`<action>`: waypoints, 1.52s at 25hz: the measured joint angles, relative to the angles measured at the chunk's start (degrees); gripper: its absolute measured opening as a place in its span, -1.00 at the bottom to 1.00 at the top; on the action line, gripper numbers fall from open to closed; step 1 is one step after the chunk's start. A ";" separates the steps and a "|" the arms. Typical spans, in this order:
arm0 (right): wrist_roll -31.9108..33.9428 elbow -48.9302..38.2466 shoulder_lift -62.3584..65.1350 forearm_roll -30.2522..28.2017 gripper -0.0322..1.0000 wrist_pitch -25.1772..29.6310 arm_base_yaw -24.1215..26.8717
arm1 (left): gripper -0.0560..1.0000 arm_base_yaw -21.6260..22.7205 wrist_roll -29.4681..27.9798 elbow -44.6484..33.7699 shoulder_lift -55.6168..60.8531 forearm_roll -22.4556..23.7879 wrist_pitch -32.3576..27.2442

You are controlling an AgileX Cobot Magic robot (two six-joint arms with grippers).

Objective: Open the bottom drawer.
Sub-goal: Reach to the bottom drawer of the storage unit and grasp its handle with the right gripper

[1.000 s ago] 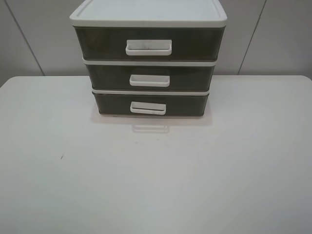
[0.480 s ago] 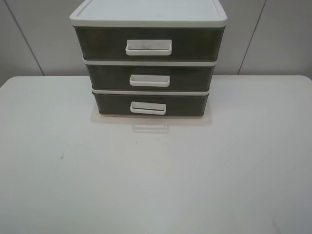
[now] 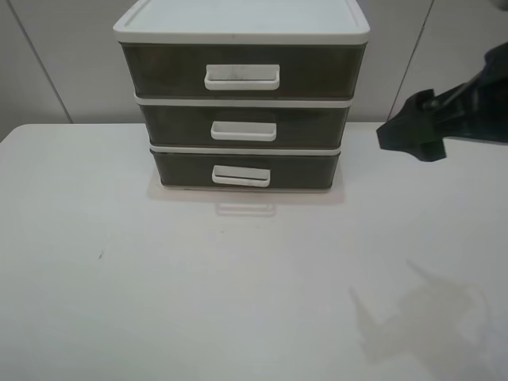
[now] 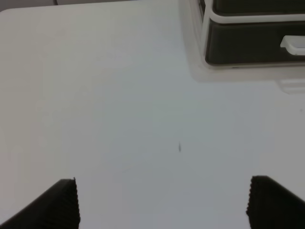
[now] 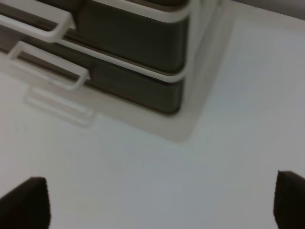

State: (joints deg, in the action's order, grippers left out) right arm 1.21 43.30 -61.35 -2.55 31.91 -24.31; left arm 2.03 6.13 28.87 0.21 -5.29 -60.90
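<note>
My left claw (image 4: 162,195) hangs over the worktop (image 3: 159,302), spread wide and empty. I count three drawers (image 3: 309,127) in one unit (image 3: 238,20). The bottom drawer (image 3: 305,170) is lowest and shut. My right claw (image 3: 409,136) hovers to its right, also wide and empty.

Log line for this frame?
bottom drawer: closed | right claw: open, right of cabinet, no contact | left claw: open, over table
</note>
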 joint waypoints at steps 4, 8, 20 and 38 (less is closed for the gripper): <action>-1.21 0.00 -8.66 -2.94 0.65 -11.69 -8.17 | 0.47 0.00 0.00 0.00 0.00 0.02 0.00; -16.05 0.04 -17.46 -3.04 0.65 -21.67 -12.71 | 0.47 0.00 0.00 0.00 0.00 0.02 0.00; -57.98 0.04 -35.51 4.74 0.65 -28.99 -15.34 | 0.47 0.00 0.00 0.00 0.00 0.06 0.00; -89.04 2.25 -49.12 25.33 0.65 -46.28 -15.48 | 0.47 0.00 0.00 0.00 0.00 0.13 0.00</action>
State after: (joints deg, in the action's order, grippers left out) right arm -87.83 45.55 -110.48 22.78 -14.37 -39.79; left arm 2.03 6.13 28.87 0.21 -5.16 -60.90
